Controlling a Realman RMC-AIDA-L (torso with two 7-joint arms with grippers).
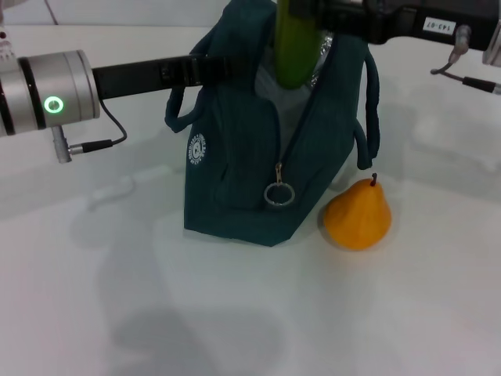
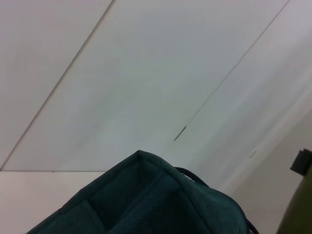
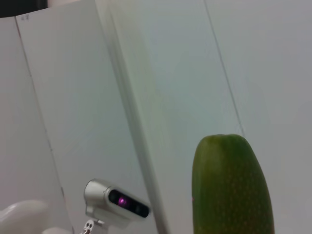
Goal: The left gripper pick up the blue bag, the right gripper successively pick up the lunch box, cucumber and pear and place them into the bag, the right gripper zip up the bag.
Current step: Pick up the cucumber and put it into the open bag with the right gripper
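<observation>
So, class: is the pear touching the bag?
Cannot tell. In the head view the pear sits right beside the bag's lower corner, but no clear gap or contact shows.

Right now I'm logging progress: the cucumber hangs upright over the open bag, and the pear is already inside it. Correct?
Not quite. The cucumber does hang upright over the open blue bag, but the pear isn't inside; the head view shows it on the table beside the bag.
</observation>
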